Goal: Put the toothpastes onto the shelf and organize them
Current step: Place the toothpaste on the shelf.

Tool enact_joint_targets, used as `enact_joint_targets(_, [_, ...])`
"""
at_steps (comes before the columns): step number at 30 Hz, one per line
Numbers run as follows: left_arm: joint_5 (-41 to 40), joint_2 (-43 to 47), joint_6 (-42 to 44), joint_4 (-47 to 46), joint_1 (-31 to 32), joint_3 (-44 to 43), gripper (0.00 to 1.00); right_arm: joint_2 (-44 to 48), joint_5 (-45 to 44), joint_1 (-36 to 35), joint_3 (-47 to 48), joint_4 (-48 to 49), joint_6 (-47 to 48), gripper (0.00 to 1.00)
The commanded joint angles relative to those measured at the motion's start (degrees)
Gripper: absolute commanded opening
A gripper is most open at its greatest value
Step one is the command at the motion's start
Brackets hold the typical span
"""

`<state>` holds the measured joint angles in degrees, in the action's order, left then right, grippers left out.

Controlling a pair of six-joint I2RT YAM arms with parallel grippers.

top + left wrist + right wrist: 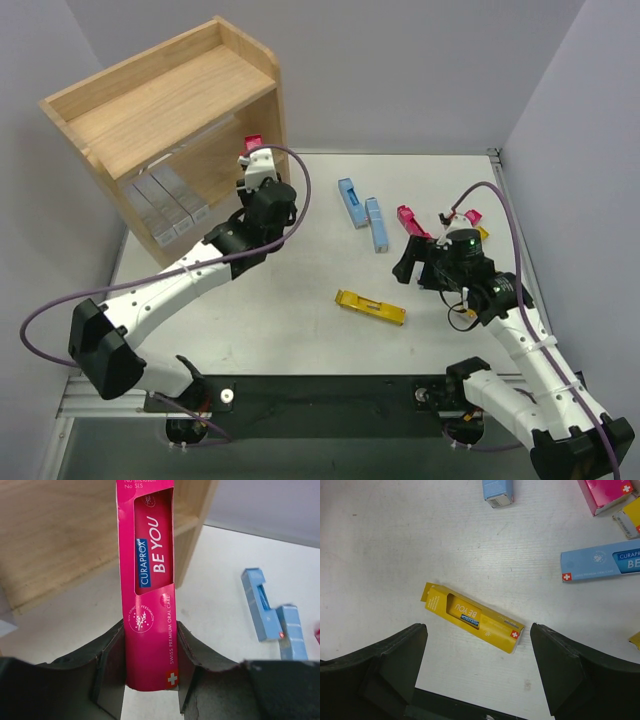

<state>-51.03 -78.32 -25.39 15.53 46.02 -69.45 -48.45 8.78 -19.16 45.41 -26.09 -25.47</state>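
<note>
From above, the long magenta-red cardboard carton (253, 144) in the left gripper (251, 160) stands close by the right side panel of the light wooden two-tier shelf (160, 100). It could strike that panel and miss the lower tier, where silver-grey cartons (168, 208) lie.

The left wrist view shows the jaws clamped on the magenta carton's (150, 580) bottom end. Most of its length juts ahead, so a knock could pivot it.

In the right wrist view, the right gripper (479, 630) hangs wide open and empty. The long yellow cardboard carton (475, 617) lies diagonally on the white table (395, 540), well below and away from the open jaws. Closing now would catch only air.
</note>
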Motion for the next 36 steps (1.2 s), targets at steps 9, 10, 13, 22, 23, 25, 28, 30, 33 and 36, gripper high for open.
enact_joint_targets(9, [-1.36, -12.46, -2.47, 0.03, -11.39, -12.89, 0.39, 2.74, -0.78, 1.31, 0.56, -2.83, 3.24, 0.88])
enact_joint_targets(10, [-1.18, -13.51, -2.13, -0.41, -11.91, -13.16, 0.39, 2.83, -0.78, 1.40, 0.47, -3.00, 3.32, 0.88])
enact_joint_targets(13, [-1.27, -15.09, 0.16, -4.18, -12.97, -13.87, 0.42, 3.36, -0.78, 1.49, 0.21, -3.27, 3.41, 0.88])
enact_joint_targets(22, [-3.29, -18.97, 4.20, -12.62, -14.99, -14.57, 0.47, 3.62, -0.60, 1.76, -0.23, -3.62, 3.50, 0.88])
enact_joint_targets(23, [-3.38, -19.06, 4.64, -14.11, -15.08, -14.75, 0.48, 3.71, -0.60, 1.76, -0.23, -3.71, 3.68, 0.88])
enact_joint_targets(25, [-3.47, -19.58, 6.31, -14.65, -15.43, -15.19, 0.50, 3.62, -0.60, 1.84, -0.23, -3.80, 3.76, 0.88])
enact_joint_targets(28, [-3.47, -20.99, 7.63, -17.46, -15.87, -16.15, 0.58, 3.62, -0.51, 1.84, -0.32, -3.80, 3.77, 0.88])
enact_joint_targets(30, [-3.47, -21.78, 8.07, -17.81, -16.22, -16.51, 0.62, 3.36, -0.43, 1.84, -0.32, -3.88, 3.94, 0.88])
enact_joint_targets(33, [-2.59, -22.05, 8.42, -18.52, -16.58, -16.68, 0.68, 3.36, -0.34, 1.93, -0.23, -3.97, 4.03, 0.88])
enact_joint_targets(36, [-0.14, -20.48, 8.68, -18.34, -16.31, -16.42, 0.77, 3.36, -0.34, 1.93, -0.14, -4.15, 4.03, 0.88])
